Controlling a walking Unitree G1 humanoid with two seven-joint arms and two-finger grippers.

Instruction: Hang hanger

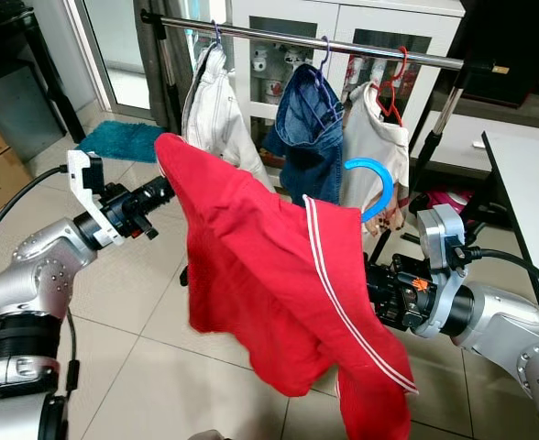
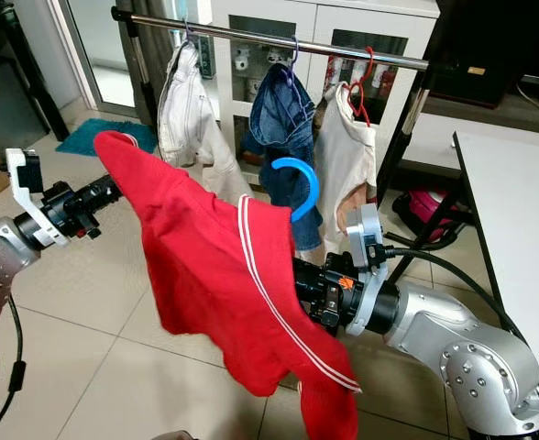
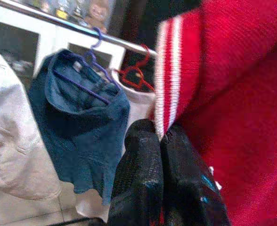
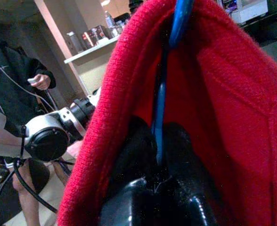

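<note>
Left eye view: left gripper (image 1: pixel 164 188), jaws closed on the red garment's (image 1: pixel 279 293) striped edge, holds it up; right gripper (image 4: pixel 155 146) pinches the blue hanger (image 1: pixel 372 186) inside it, below the rail (image 1: pixel 343 46).

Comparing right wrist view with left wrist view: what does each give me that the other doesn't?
Right wrist alone: the blue hanger running between the right end effector fingers, the left arm, and a person behind. Left wrist alone: the rail with the denim garment on a purple hanger, a red hanger, and the left end effector pinching the striped edge. Both: the red garment.
</note>
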